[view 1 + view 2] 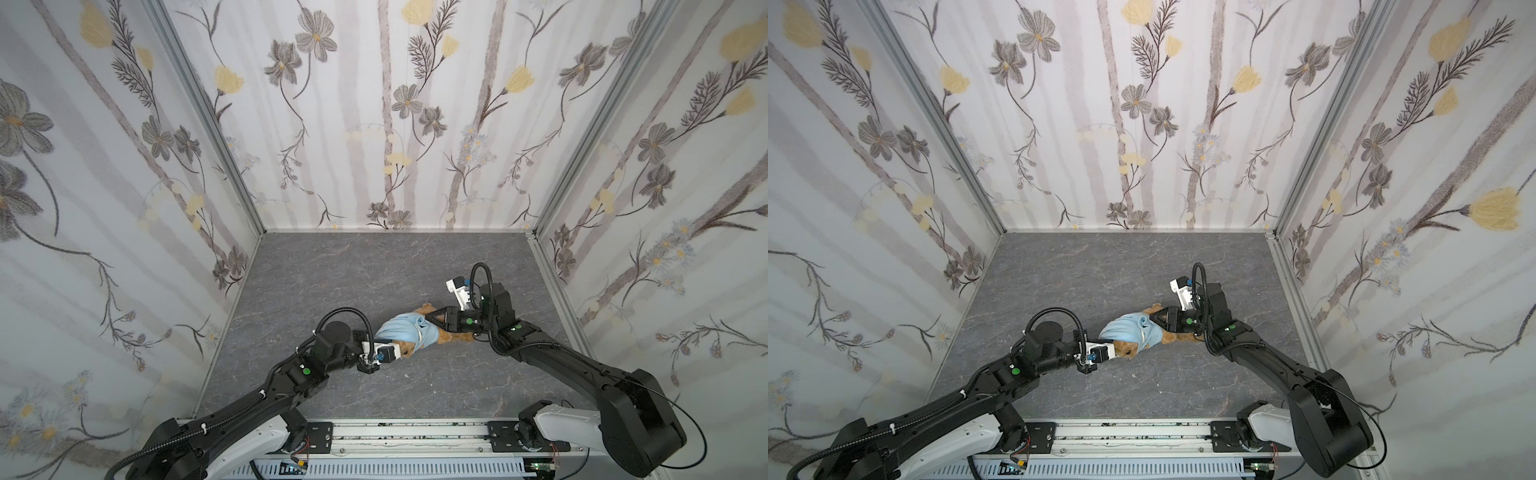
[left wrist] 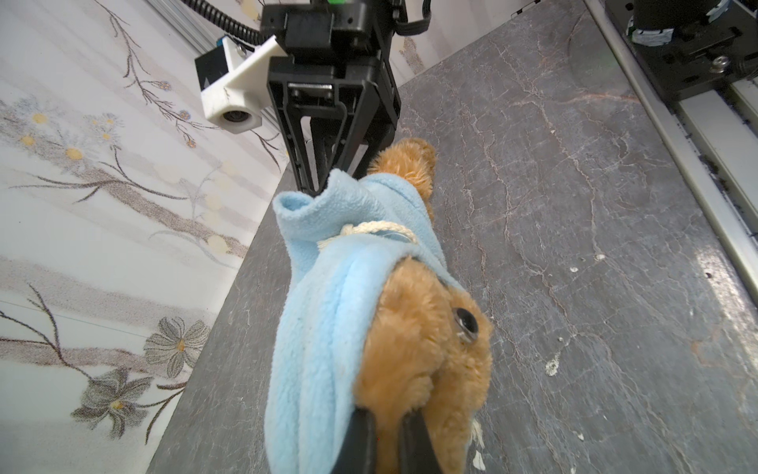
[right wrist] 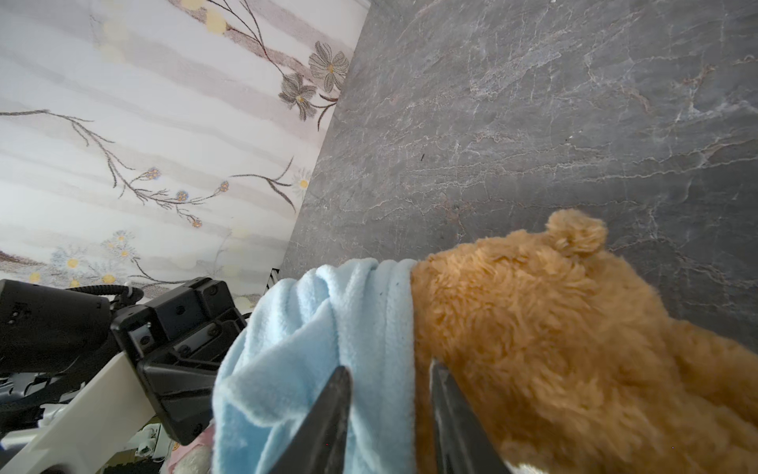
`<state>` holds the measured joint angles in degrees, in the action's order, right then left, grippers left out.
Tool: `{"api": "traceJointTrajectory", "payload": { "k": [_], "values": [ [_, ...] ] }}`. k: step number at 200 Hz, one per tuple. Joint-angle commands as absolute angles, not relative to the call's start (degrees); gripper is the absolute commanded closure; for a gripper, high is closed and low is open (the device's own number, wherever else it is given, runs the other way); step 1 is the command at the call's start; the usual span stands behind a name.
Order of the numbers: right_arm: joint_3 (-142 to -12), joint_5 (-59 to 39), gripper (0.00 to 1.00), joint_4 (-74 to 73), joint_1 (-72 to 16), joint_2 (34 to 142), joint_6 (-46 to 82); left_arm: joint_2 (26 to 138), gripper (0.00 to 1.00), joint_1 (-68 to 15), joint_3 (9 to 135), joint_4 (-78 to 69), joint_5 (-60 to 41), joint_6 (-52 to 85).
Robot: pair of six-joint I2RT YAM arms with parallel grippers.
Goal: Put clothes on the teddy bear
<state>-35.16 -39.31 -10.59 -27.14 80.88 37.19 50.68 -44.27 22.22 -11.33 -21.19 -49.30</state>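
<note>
Enclosing teddy bear torso, light-blue top

No text you can read here.
You won't find a legible letter, number or brand in any view. The only marks are plain green dots. In a top view one sits on the left arm, left of the bear. Others sit on the right arm, just right of the bear, and none bears writing. In the left wrist view, a pale sticker on a black mount well apart from the bear is too blurred to read.
</note>
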Motion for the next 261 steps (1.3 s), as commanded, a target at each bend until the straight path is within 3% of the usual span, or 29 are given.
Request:
{"api": "traceJointTrajectory", "payload": {
  "k": [1,32,79,167,261],
  "values": [
    [-34.86,-41.47,0.66,-15.72,-27.96,82.37,39.13,50.75,1.00,-44.33,22.31,-13.17,-21.32,-49.90],
    [-34.76,-41.64,0.73,-18.12,-28.98,84.18,40.73,50.82,1.00,-44.47,22.28,-13.18,-21.34,-50.01],
    [-30.95,-33.32,1.00,-19.15,-26.79,83.09,45.01,50.32,1.00,-45.63,21.66,-10.84,-21.56,-53.08],
    [-15.03,-11.76,1.00,-21.27,-22.94,74.40,53.24,45.51,1.00,-51.56,18.15,-6.94,-12.74,-66.50],
    [-12.95,-6.17,1.00,-21.67,-19.75,75.45,52.06,40.17,1.00,-51.41,16.85,-8.00,-13.43,-59.74]
  ]
}}
